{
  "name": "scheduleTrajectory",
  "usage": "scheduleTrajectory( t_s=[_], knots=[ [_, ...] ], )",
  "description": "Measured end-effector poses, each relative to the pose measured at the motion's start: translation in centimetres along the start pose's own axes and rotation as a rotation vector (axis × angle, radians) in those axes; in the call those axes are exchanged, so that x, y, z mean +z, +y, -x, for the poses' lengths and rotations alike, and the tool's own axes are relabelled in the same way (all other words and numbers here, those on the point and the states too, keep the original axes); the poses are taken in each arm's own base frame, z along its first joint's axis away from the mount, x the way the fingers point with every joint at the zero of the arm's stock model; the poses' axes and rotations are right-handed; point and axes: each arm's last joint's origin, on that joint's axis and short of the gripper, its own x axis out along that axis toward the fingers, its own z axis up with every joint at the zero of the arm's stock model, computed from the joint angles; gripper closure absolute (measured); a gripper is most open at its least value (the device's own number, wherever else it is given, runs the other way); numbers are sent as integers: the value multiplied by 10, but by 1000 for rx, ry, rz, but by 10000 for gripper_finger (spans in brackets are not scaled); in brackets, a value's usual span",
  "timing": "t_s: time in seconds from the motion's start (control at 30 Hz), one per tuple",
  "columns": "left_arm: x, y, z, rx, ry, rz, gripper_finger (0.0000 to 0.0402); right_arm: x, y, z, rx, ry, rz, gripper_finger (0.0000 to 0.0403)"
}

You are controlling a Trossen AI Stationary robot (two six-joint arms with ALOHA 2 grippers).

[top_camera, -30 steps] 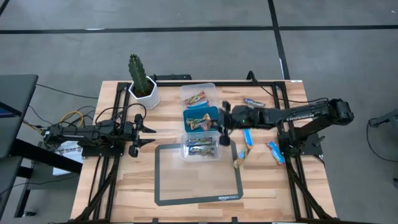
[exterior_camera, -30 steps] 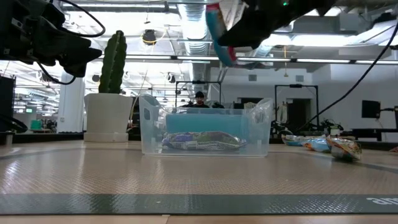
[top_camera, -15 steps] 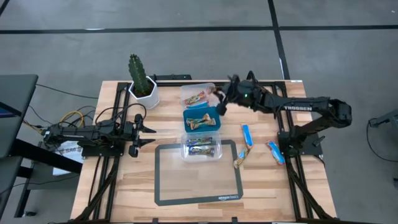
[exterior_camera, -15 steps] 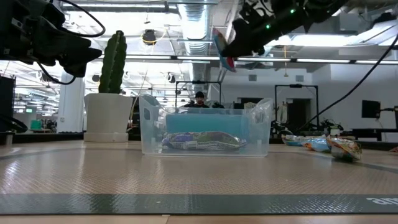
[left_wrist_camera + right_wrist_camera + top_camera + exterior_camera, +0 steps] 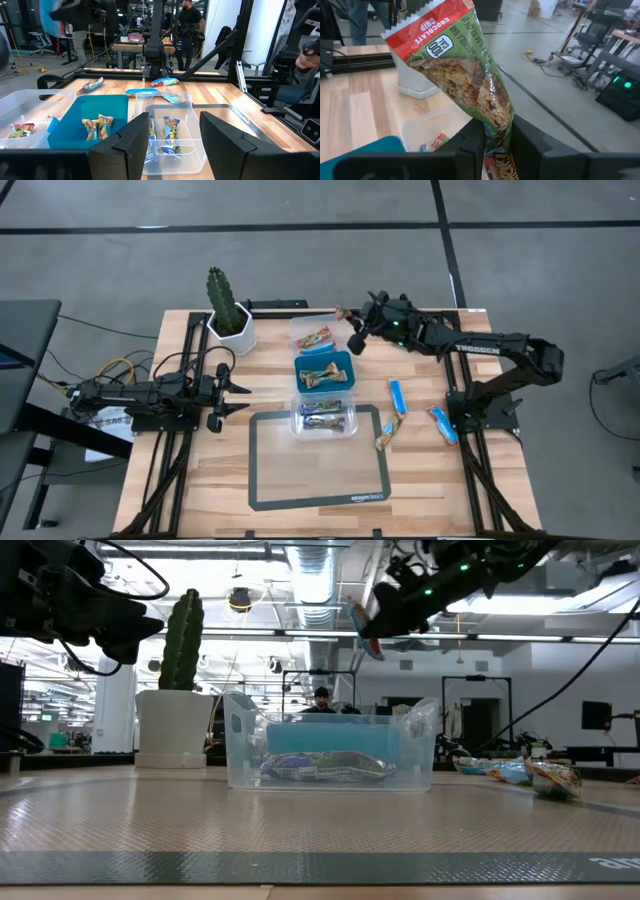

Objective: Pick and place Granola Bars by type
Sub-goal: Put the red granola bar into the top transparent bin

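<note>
A: Why's the right gripper (image 5: 353, 338) up high, upper middle of frame?

B: It's pinching a red-and-green foil-wrapped granola bar (image 5: 465, 75) above the clear plastic tub (image 5: 318, 332) holding matching bars. Left gripper (image 5: 232, 390) waits open, empty.

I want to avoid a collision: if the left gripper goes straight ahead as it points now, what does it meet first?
Probably the base of the right arm, directly ahead of the open left gripper; depth is uncertain.
</note>
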Motion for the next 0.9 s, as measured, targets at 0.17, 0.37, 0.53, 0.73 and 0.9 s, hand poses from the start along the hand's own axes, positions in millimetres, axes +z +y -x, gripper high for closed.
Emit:
scheduleTrajectory(
  t_s=[0.17,0.37,0.53,0.73,0.9],
  knots=[
    [0,0,0,-1,0,0,233,11,4,-23,18,43,57,331],
    [0,0,0,-2,-1,0,233,19,9,-56,66,222,192,331],
    [0,0,0,-2,0,0,233,23,17,-82,124,338,319,331],
    [0,0,0,-2,0,0,233,15,29,-110,204,469,445,331],
    [0,0,0,-2,0,0,233,1,32,-131,232,559,467,331]
  ],
)
